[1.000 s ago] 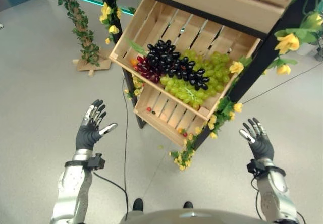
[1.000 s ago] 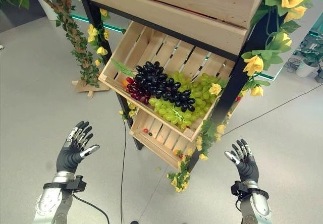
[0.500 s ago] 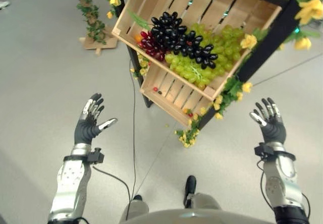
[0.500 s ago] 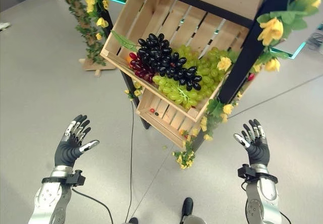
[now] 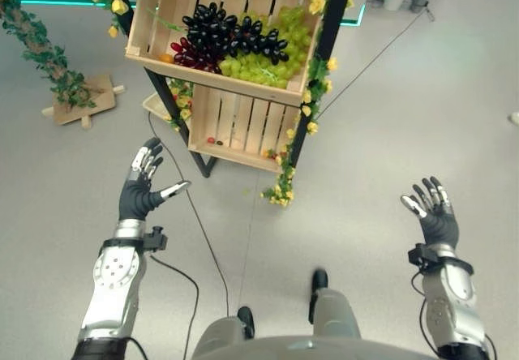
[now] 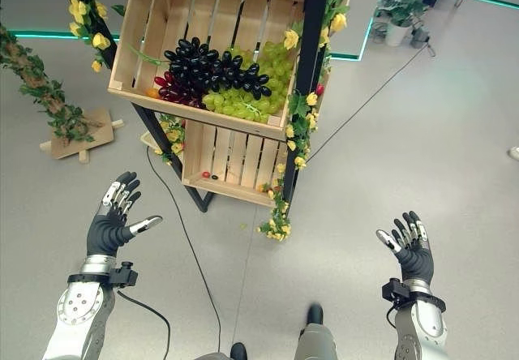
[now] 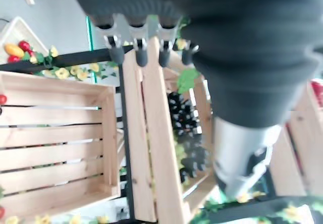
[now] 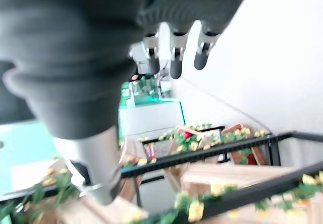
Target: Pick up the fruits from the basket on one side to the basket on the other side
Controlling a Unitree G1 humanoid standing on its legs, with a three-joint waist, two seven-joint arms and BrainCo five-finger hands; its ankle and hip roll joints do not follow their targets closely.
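Nothing picked yet: the fruit all sits in the crates.

The grapes (image 5: 235,40), black, red and green, lie heaped in the upper wooden crate (image 5: 154,19); the lower crate (image 5: 235,125) holds a few small fruits. Left hand (image 5: 142,190) and right hand (image 5: 434,214) hover well apart from the rack, fingers spread and empty.

Cut off and too small to tell

Upper crate (image 5: 162,19) cropped at far edge; small fruits (image 6: 209,175) in lower crate (image 6: 227,161) too tiny to identify.
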